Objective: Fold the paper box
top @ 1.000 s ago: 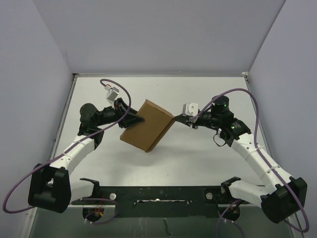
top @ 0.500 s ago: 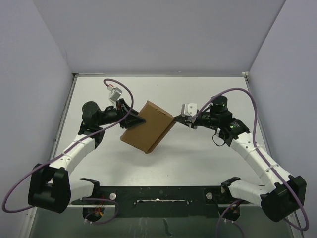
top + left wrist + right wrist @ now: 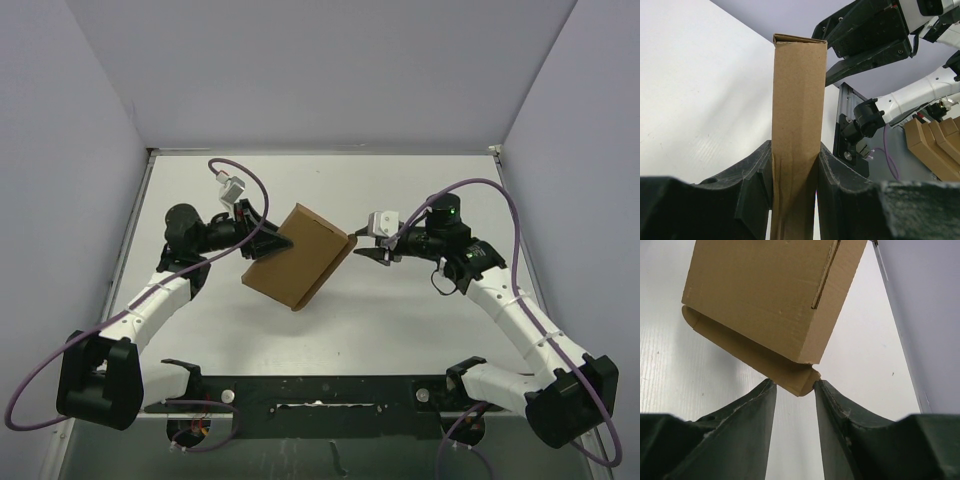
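Observation:
The paper box point(image 3: 300, 255) is a thin brown cardboard box, with one flap still open, held tilted above the table's middle. My left gripper point(image 3: 273, 240) is shut on its left edge; in the left wrist view the box point(image 3: 799, 90) stands up between the pads point(image 3: 760, 175) of that gripper point(image 3: 795, 160). My right gripper point(image 3: 362, 254) is open just right of the box's right corner. In the right wrist view the box point(image 3: 760, 290) fills the top, and the corner of its lower flap point(image 3: 755, 357) sits between the tips of the right gripper point(image 3: 794, 385), touching the right fingertip point(image 3: 821, 386).
A black rail point(image 3: 320, 395) runs along the near edge between the arm bases. Grey walls close the table on the left, back and right. The left wrist view shows several stacked brown cardboard pieces point(image 3: 935, 145) beyond the table.
My right gripper has drawn back a little from the box's right corner and dropped slightly. The left gripper has kept its hold, and the box has stayed in place.

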`<move>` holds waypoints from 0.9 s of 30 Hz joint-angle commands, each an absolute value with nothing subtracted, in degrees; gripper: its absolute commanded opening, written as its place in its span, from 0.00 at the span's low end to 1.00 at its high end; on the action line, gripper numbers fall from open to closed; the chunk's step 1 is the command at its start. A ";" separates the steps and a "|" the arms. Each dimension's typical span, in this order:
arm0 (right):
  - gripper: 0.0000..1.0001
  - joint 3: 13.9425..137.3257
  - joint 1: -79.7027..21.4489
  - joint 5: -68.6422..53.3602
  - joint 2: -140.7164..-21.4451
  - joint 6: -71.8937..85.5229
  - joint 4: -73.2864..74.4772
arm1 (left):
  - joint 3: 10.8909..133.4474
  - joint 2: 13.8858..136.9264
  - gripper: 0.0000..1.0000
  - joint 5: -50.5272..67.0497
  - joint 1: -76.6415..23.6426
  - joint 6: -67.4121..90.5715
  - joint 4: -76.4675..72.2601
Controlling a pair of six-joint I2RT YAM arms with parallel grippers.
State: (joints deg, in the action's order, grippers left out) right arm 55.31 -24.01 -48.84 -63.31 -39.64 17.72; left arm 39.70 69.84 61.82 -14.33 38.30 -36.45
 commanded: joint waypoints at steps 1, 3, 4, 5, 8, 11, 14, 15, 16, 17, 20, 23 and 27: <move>0.39 57.02 -23.63 -46.96 -62.46 -39.67 15.04 | 41.93 67.37 0.00 63.01 -13.97 38.47 -38.81; 0.38 56.72 -23.51 -46.15 -62.64 -39.07 14.40 | 41.77 67.32 0.00 63.10 -13.91 38.66 -39.17; 0.38 56.62 -23.49 -45.98 -62.66 -38.49 13.98 | 41.75 67.28 0.00 63.06 -13.88 38.75 -39.27; 0.38 56.53 -23.27 -45.88 -62.76 -37.89 13.48 | 41.74 67.24 0.00 63.17 -13.82 38.76 -39.29; 0.38 56.16 -22.24 -46.24 -62.56 -35.57 12.10 | 41.42 67.15 0.00 63.28 -13.58 39.06 -39.71; 0.42 55.92 -20.72 -49.31 -61.94 -33.44 11.19 | 41.23 67.06 0.00 63.28 -13.23 39.33 -40.13; 0.46 55.73 -19.16 -52.45 -61.77 -31.37 10.45 | 41.05 67.13 0.00 63.37 -13.09 39.78 -40.80; 0.46 55.46 -18.61 -53.26 -61.82 -30.71 9.99 | 41.05 67.07 0.00 63.41 -13.03 39.98 -41.00; 0.47 55.07 -18.41 -53.98 -61.94 -30.10 9.58 | 41.01 67.06 0.00 63.45 -13.01 40.05 -41.11; 0.47 54.58 -18.35 -54.34 -62.07 -29.76 9.20 | 41.01 66.98 0.00 63.52 -13.01 40.24 -41.25; 0.47 53.40 -18.47 -56.46 -63.09 -27.88 6.98 | 40.92 66.80 0.00 63.57 -12.93 40.56 -41.53; 0.43 53.06 -19.32 -57.19 -64.21 -25.89 5.54 | 40.72 66.63 0.00 63.64 -12.95 40.77 -41.79; 0.37 52.91 -19.55 -56.91 -65.79 -24.41 4.27 | 40.50 66.37 0.00 63.87 -12.92 41.04 -42.19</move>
State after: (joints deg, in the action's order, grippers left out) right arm 53.08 -18.94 -55.02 -64.45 -27.51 8.99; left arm 39.70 69.47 63.00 -13.32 40.29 -37.65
